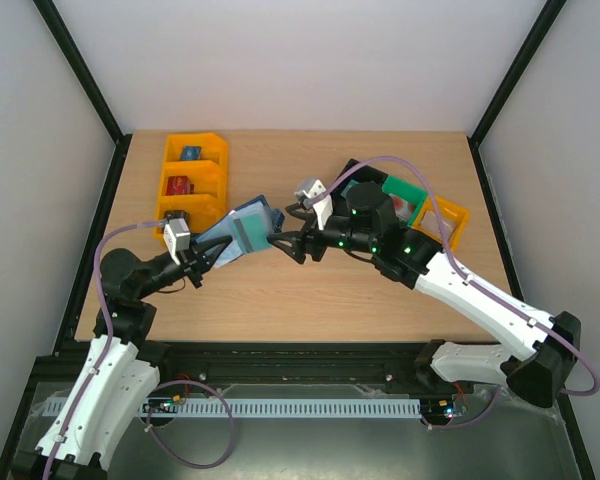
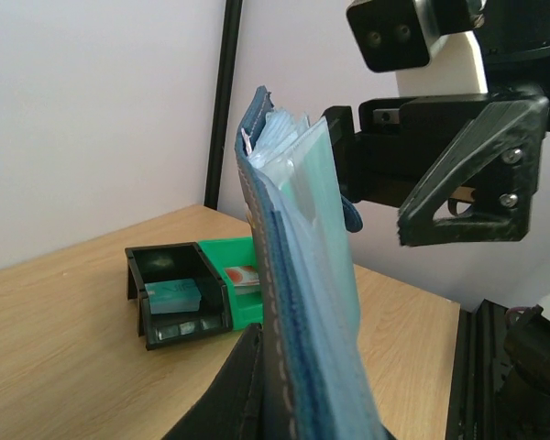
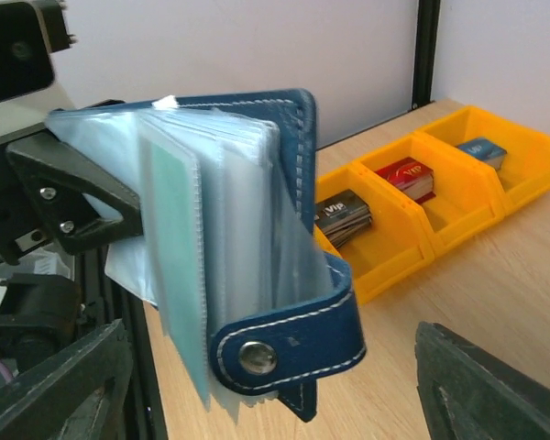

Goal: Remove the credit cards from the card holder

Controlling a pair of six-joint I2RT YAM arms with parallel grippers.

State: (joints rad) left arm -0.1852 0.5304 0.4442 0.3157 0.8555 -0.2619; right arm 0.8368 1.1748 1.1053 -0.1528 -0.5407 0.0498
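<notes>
1. Top external: my left gripper (image 1: 206, 254) is clamped on the card holder (image 1: 242, 228), which is up in the air over the left-middle of the bench (image 1: 310, 295). My right gripper (image 1: 283, 242) is just beside its other end, fingers (image 3: 481, 380) wide apart and gripping nothing.
2. Right wrist only: navy cover with white stitching, snap strap (image 3: 289, 344) with a metal stud, clear sleeves fanned out.
3. Left wrist only: holder edge-on and upright, with the black bin (image 2: 170, 275) and green bin (image 2: 236, 266) behind it.
4. Credit cards (image 3: 170, 215): one teal card in an outer sleeve; the others are too hazy to tell.
5. Yellow bins (image 1: 195, 180) sit at the back left corner.
</notes>
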